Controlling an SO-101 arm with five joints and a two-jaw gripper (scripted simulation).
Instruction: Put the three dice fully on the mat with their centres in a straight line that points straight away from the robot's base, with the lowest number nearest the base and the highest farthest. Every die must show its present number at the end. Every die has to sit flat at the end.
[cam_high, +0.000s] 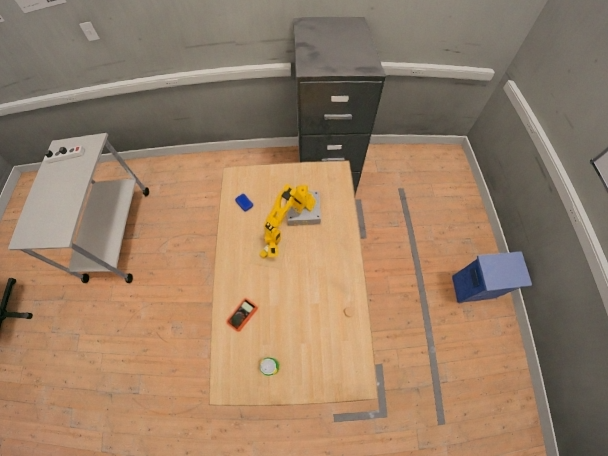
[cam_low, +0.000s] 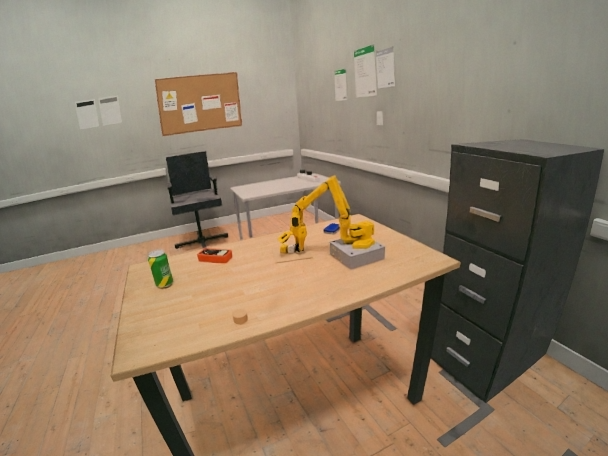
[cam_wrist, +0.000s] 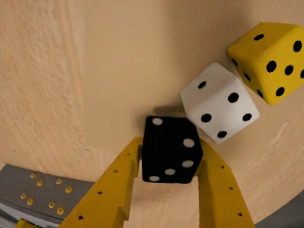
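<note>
My gripper (cam_wrist: 171, 156) (cam_low: 299, 252) is shut on the black die (cam_wrist: 167, 142), low by the near edge of the thin beige mat (cam_wrist: 115, 60). The black die seems to show three on its upper face, two on the far side. The white die (cam_wrist: 224, 111) (cam_low: 291, 248) sits on the mat right beside it, four up; I cannot tell if they touch. The yellow die (cam_wrist: 285, 62) (cam_low: 283, 249) sits beyond the white one, close to it, five up. In the top view the gripper (cam_high: 272, 253) hides the black die. The gap under the black die is hidden.
The grey base block (cam_high: 305, 220) (cam_low: 357, 255) carries the arm. A blue object (cam_high: 244, 202) (cam_low: 331, 228) lies beside it. Farther off are an orange-red multimeter (cam_high: 242, 315) (cam_low: 215, 256), a green can (cam_high: 269, 366) (cam_low: 160, 270) and a small wooden disc (cam_high: 348, 312) (cam_low: 240, 316).
</note>
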